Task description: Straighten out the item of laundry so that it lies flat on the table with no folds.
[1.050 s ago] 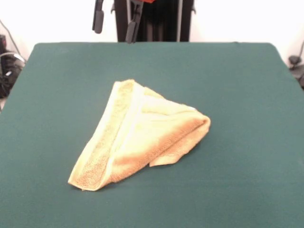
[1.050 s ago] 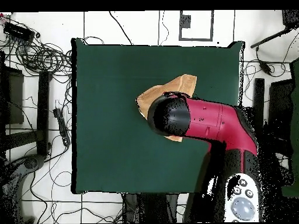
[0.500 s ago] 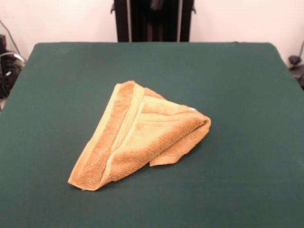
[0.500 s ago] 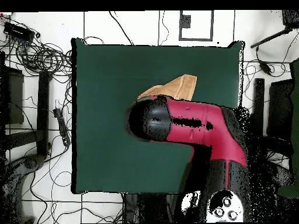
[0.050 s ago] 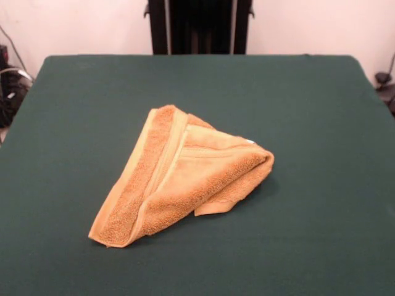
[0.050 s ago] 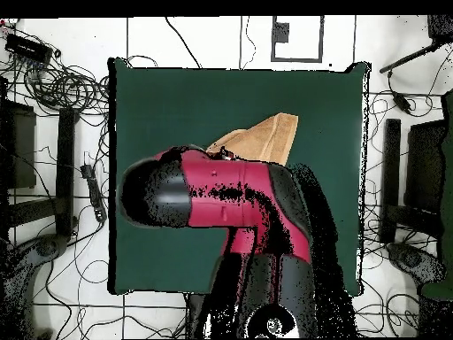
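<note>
Towel (image 5: 182,179) sits mid-table (image 5: 321,111), folded into a layered triangle, with only the arm (image 6: 208,190) showing above it and no gripper in view, so finger state unknown; risk: a pinch on that stacked fold grabs several layers and drags the bundle instead of opening it.

Towel (image 5: 179,179) lying folded near the middle of the worktop (image 5: 321,111), well apart from all edges. In the overhead view, arm (image 6: 212,199) stretched above the worktop, covering part of the towel (image 6: 261,140).
</note>
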Motion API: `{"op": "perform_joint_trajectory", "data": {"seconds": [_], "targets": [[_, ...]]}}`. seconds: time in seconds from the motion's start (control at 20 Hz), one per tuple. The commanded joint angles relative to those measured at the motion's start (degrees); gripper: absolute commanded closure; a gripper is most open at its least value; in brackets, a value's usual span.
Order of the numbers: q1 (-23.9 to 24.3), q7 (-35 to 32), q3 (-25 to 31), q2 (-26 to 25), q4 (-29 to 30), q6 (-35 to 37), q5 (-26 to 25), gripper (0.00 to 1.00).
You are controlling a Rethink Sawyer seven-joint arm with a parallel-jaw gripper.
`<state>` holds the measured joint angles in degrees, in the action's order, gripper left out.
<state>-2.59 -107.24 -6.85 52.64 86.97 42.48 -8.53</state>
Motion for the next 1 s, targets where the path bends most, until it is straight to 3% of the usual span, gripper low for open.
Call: {"op": "perform_joint_trajectory", "data": {"seconds": [0.05,0.45,1.0], "targets": [[-0.36,-14.1,2.57,-7.93,12.54,-11.43,2.17,0.0],[3.12,-10.0,6.03,-13.32,14.95,-20.56,2.85,0.0],[6.24,-6.92,8.72,-18.73,13.19,-24.69,1.7,0.0]]}}
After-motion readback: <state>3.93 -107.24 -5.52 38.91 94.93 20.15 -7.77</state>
